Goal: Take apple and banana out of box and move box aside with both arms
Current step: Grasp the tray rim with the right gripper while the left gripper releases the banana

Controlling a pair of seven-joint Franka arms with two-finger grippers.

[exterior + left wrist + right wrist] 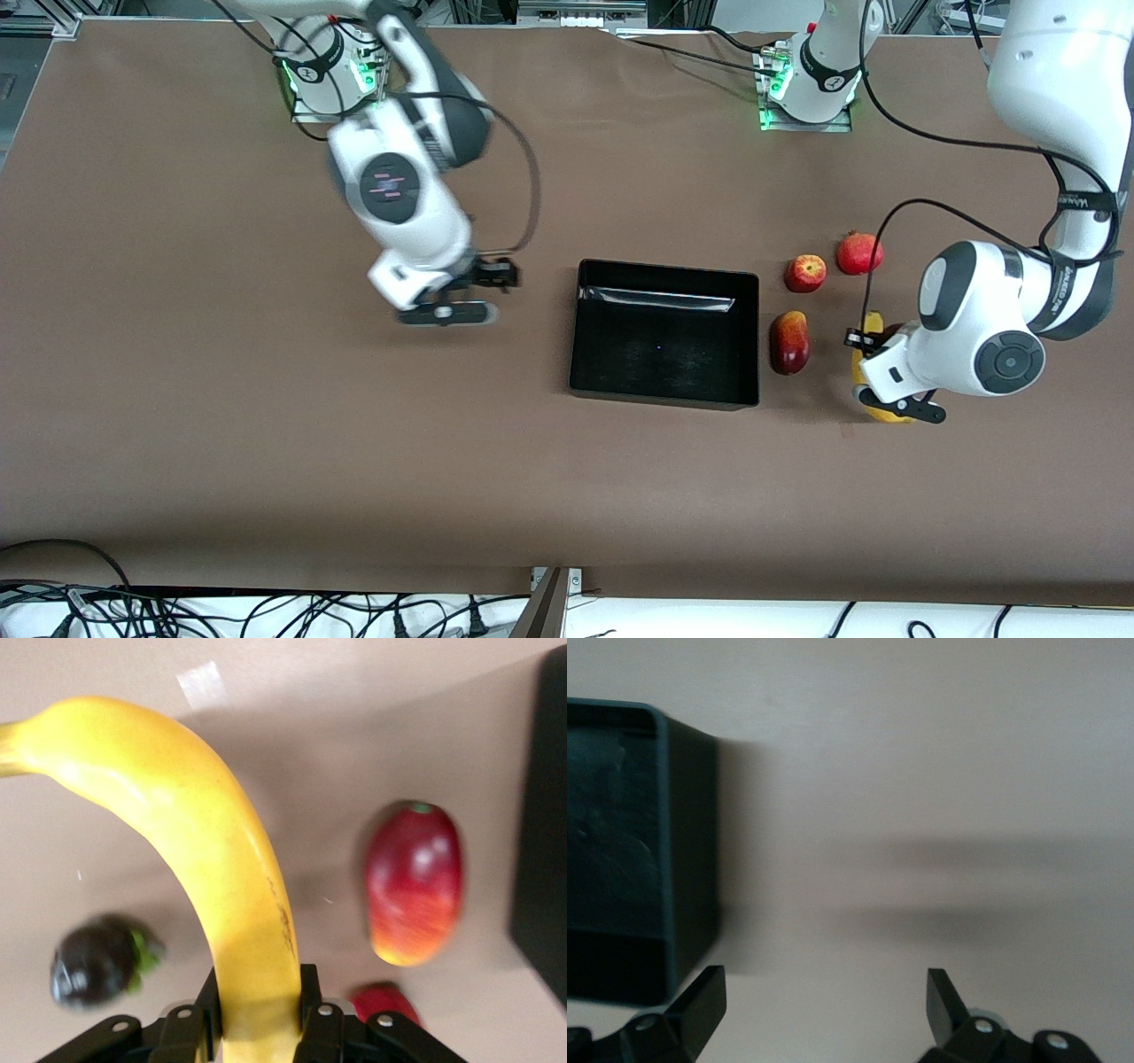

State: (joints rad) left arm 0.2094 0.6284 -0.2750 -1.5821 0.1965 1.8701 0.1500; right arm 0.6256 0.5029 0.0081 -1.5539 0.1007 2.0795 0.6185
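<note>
My left gripper is shut on the long yellow banana, toward the left arm's end of the table. In the left wrist view the banana sits between the jaws of that gripper and casts a shadow on the table. The mango lies between banana and black box. The apple and pomegranate lie farther from the camera. The mangosteen is beside the banana. My right gripper is open and empty over bare table beside the box.
The box's dark edge shows in the left wrist view, and a red fruit peeks out by the left fingers. Cables run along the table edge nearest the camera. The arm bases stand farthest from the camera.
</note>
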